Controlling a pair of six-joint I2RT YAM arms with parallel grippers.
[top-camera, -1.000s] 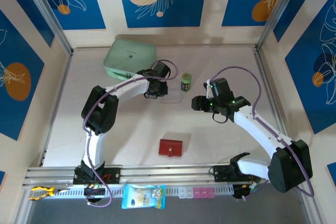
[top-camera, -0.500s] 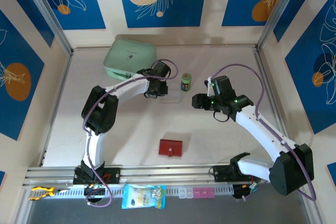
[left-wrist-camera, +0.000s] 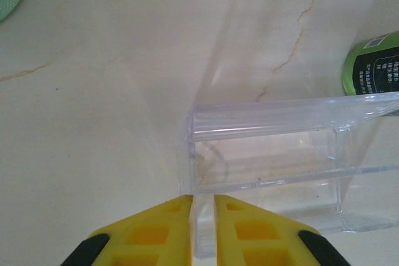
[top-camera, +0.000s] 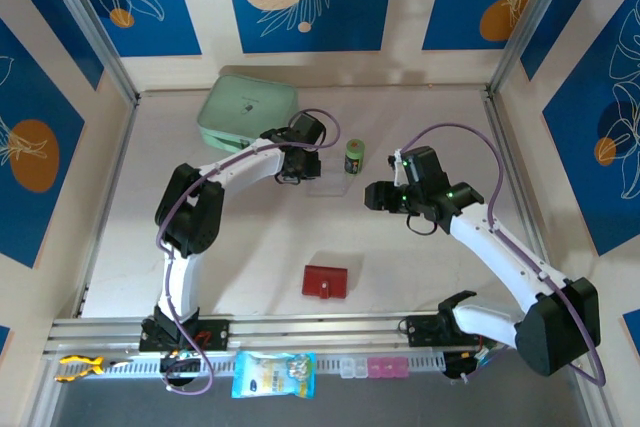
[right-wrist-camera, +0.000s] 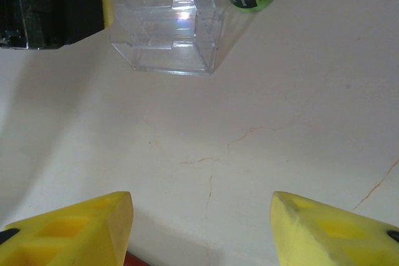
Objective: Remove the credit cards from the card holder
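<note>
Dark-red flat rectangular card holder [top-camera: 326, 282] lies closed on the pale worktop [top-camera: 250, 247], near the front edge, apart from both grippers. Left gripper [left-wrist-camera: 204, 207]: yellow fingers nearly together with a thin slit between them, at the corner of a clear plastic box [left-wrist-camera: 268, 166]. Cannot tell whether they pinch its wall. Right gripper [right-wrist-camera: 202, 207]: fingers wide apart, nothing between them, over bare worktop.

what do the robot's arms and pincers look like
The left arm and the right arm both have white links and bulky black joints, with a purple cable looping along each. Small green lights glow near the right wrist. The left pincer and the right pincer are yellow and wedge-shaped, with recessed panels and black at the base.
</note>
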